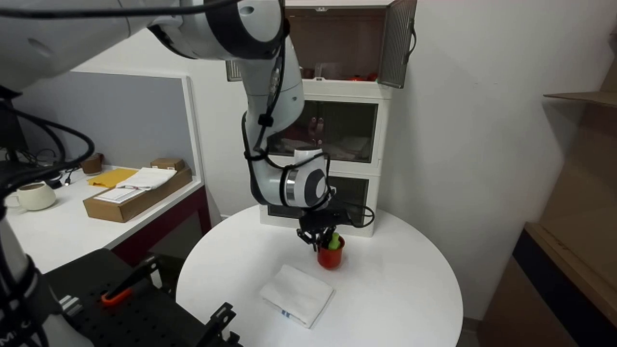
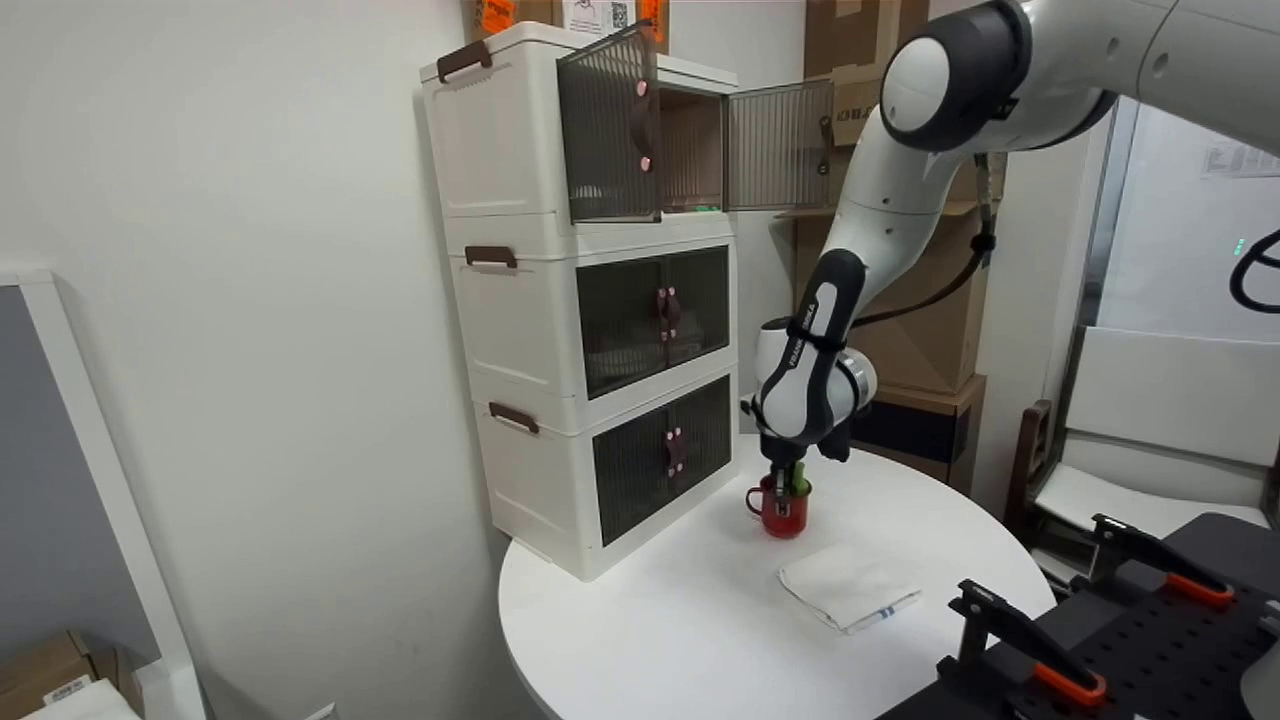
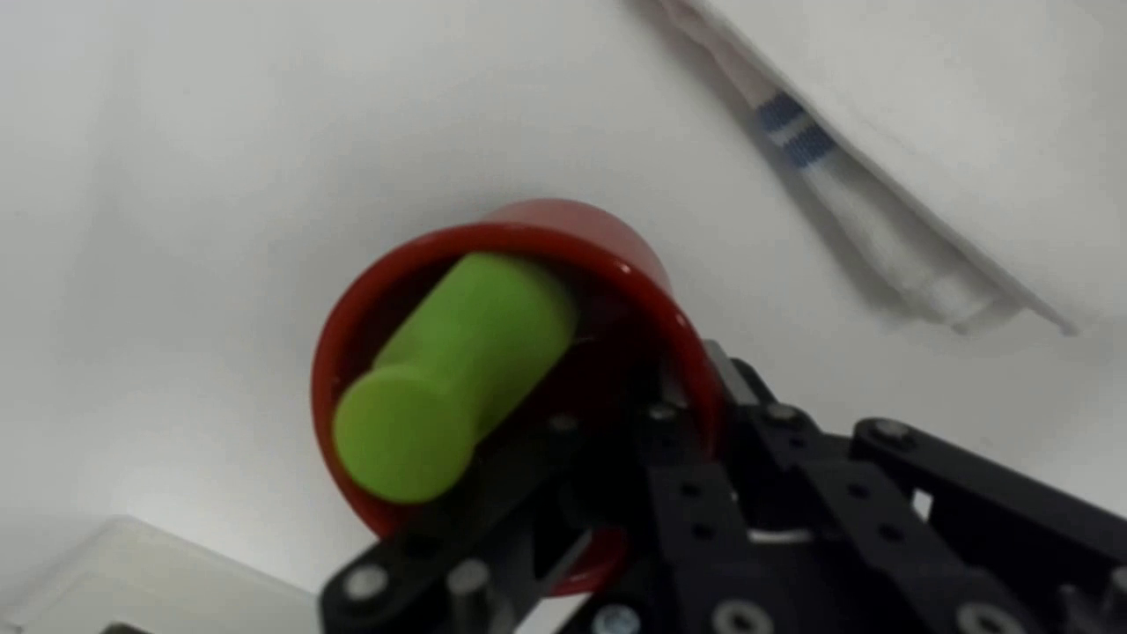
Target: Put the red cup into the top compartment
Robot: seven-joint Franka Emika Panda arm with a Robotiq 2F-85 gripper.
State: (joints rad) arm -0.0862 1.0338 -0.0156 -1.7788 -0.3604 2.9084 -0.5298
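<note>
The arm (image 2: 880,240) comes in from the upper right in an exterior view, bends at a high elbow and slopes down to the left, its wrist low over the round white table (image 2: 680,640). The gripper (image 3: 700,380) points down, clamped on the wall of the red cup; in the wrist view one jaw is inside, one outside, the rim between them.

In an exterior view, the red cup (image 1: 330,259) sits directly below the gripper, held at the left of its rim, and appears to stand upright on the table. A green piece (image 3: 480,343) leans inside it and rises above the rim. A folded white cloth (image 1: 299,294) lies nearer, apart from the cup. At the far side, the top compartment (image 1: 337,43) crowns the white cabinet (image 2: 505,330), well above the gripper, its dark doors (image 2: 605,130) swung wide.
</note>
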